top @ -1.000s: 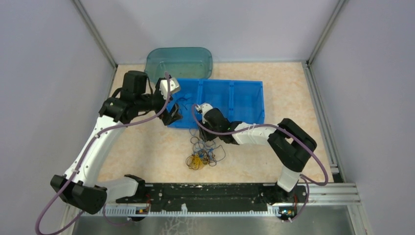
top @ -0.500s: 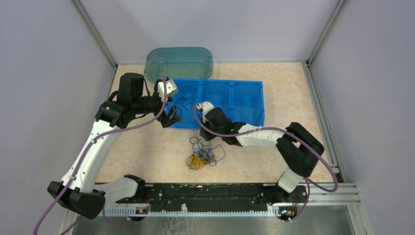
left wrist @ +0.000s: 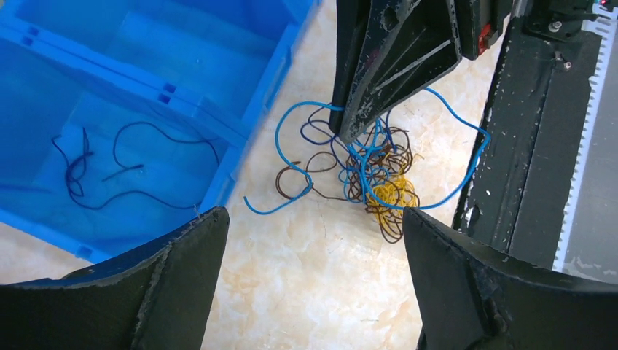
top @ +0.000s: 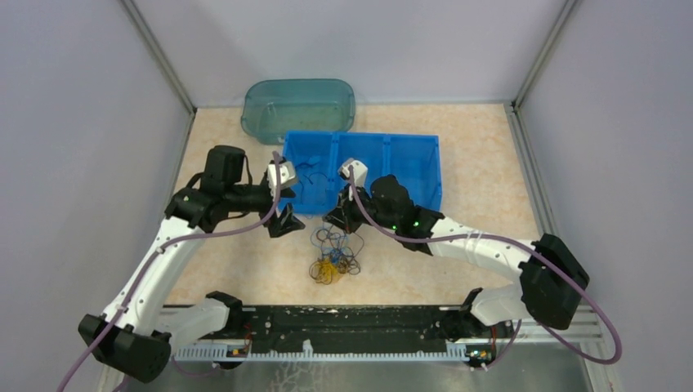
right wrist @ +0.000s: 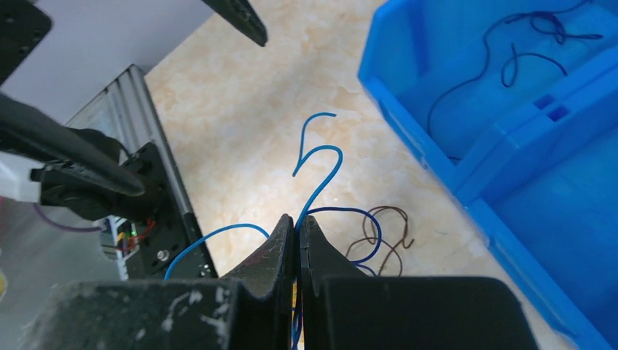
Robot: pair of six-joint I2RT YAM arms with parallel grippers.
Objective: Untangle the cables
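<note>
The left arm has swung nearer, its left hand (left wrist: 313,214) gaping wide and empty over the clump of thin blue, brown and yellow cables (top: 333,255) on the beige desk (top: 245,261), near the blue plastic bin (top: 409,163). The right hand (right wrist: 296,226) pinches one blue wire (right wrist: 328,175); lifting could drag the unpinned clump.

A blue plastic bin (top: 411,173) with three compartments sits on a beige marbled tabletop (top: 482,163). A translucent teal plastic tub (top: 302,106) lies just behind its far left corner. Grey walls (top: 368,41) surround the table, and a black rail (top: 351,318) lines the near edge.
</note>
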